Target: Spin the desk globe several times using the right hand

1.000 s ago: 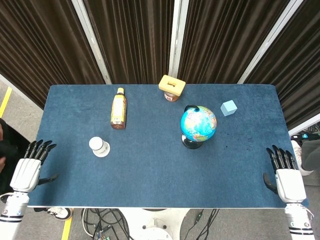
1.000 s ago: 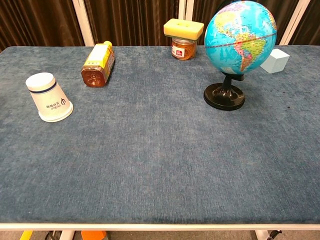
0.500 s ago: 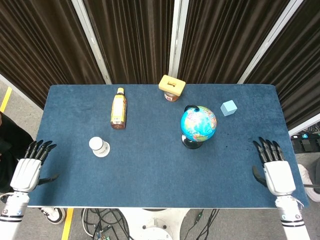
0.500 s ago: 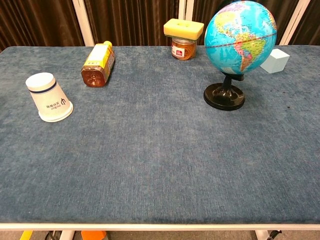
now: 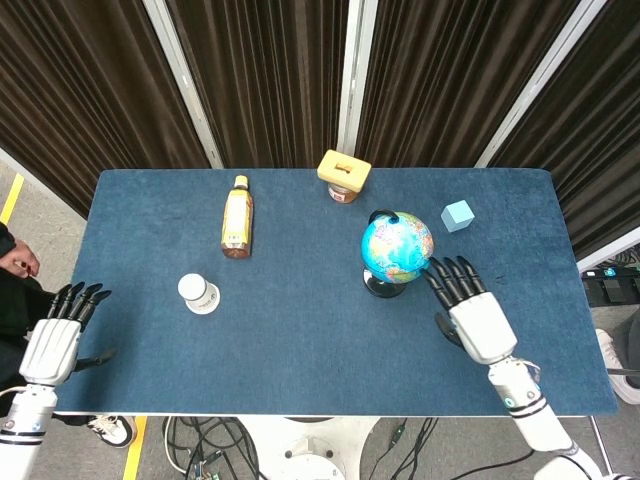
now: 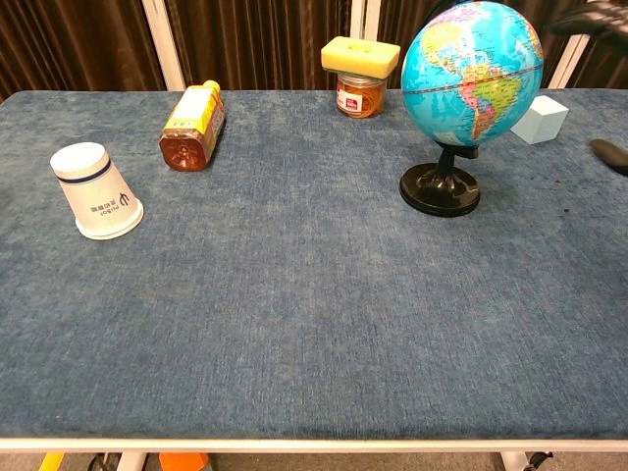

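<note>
Dark pleated curtains with pale upright rails hang behind a table (image 5: 300,330) covered in blue felt-like cloth. On its right half, toward the far edge, the desk globe (image 5: 397,246) stands upright on a round black base (image 6: 440,188), held by a short black stem. The ball is mostly bright blue ocean, with land in yellow, green, orange and pink; in the chest view South America faces the camera and a thin equator line crosses it.

My right hand (image 5: 472,311) is over the table just right of the globe, palm down, fingers (image 5: 441,275) apart and reaching toward the ball, holding nothing. From the head view I cannot tell whether the fingertips touch it or stop just short. The chest view catches only dark fingertips at its right edge.

Just beyond the globe to the right sits a pale blue cube (image 5: 457,215). Behind it to the left, near the far edge, is a small jar (image 6: 359,95) with a yellow sponge (image 5: 344,168) on top. Further left an amber bottle (image 5: 237,218) lies on its side, and nearer me a white paper cup (image 6: 96,191) stands upside down.

My left hand (image 5: 54,338) is off the table's near left corner, fingers spread, gripping nothing.
</note>
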Robot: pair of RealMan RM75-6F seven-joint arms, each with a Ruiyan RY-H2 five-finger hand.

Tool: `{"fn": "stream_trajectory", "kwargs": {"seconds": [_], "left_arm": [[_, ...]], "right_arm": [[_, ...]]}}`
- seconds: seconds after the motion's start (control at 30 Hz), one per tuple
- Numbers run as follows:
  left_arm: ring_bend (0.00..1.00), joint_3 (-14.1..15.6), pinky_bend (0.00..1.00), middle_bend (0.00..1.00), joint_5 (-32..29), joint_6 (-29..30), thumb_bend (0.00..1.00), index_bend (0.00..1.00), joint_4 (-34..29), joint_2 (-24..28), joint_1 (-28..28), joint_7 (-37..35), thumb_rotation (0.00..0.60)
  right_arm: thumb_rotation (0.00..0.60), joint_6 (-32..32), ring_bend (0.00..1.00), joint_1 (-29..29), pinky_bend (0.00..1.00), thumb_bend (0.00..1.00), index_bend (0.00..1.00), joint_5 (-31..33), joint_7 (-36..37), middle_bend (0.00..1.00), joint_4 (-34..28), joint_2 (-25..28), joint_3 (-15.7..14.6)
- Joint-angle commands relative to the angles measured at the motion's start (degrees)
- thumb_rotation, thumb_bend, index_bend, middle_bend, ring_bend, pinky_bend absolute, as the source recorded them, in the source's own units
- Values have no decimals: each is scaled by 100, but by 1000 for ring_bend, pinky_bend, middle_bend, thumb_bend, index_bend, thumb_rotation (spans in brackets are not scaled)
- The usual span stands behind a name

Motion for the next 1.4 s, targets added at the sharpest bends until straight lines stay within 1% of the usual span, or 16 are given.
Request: {"fn": "stream_trajectory", "kwargs": {"seconds": [0.03,0.27,0.57,0.67,0.83,0.93,1.0,1.07,1.23,1.4], "left_arm": [[21,1,62,97,-17,-9,47,164,32,-16,5,-36,600],[21,5,61,97,-10,1,47,165,88,-22,13,-104,600],[21,5,62,97,-1,-19,47,164,85,-30,-3,-86,600],[21,6,62,97,1,-28,47,164,80,-32,-8,-83,600],[21,6,62,97,-10,-32,47,165,80,-26,-4,-89,600],[21,9,62,97,-5,-34,47,164,81,-24,-6,-86,600],[21,8,61,97,-5,-40,47,164,78,-26,-11,-75,600],[21,8,61,97,0,-41,47,164,73,-27,-15,-65,600],[21,9,62,97,12,-37,48,164,49,-25,-20,-36,600],[21,7,61,97,7,-25,48,164,44,-17,-12,-43,600]], "right_arm": [[600,-189,0,156,0,343,0,84,-141,0,-12,-81,58],[600,-351,0,253,0,342,0,395,-278,0,-11,-151,101],[600,-475,0,286,0,343,0,822,-225,0,112,-63,156],[600,-628,0,303,0,343,0,1130,-247,0,160,-15,219],[600,-849,0,261,0,342,0,1887,-469,0,190,16,375],[600,-889,0,235,0,343,0,2163,-509,0,178,38,423],[600,-770,0,216,0,342,0,2075,-426,0,186,44,409],[600,-534,0,191,0,343,0,1808,-248,0,227,14,372],[600,188,0,170,0,346,0,780,262,0,369,-64,143],[600,518,0,184,0,347,0,127,144,0,272,-117,-96]]}}
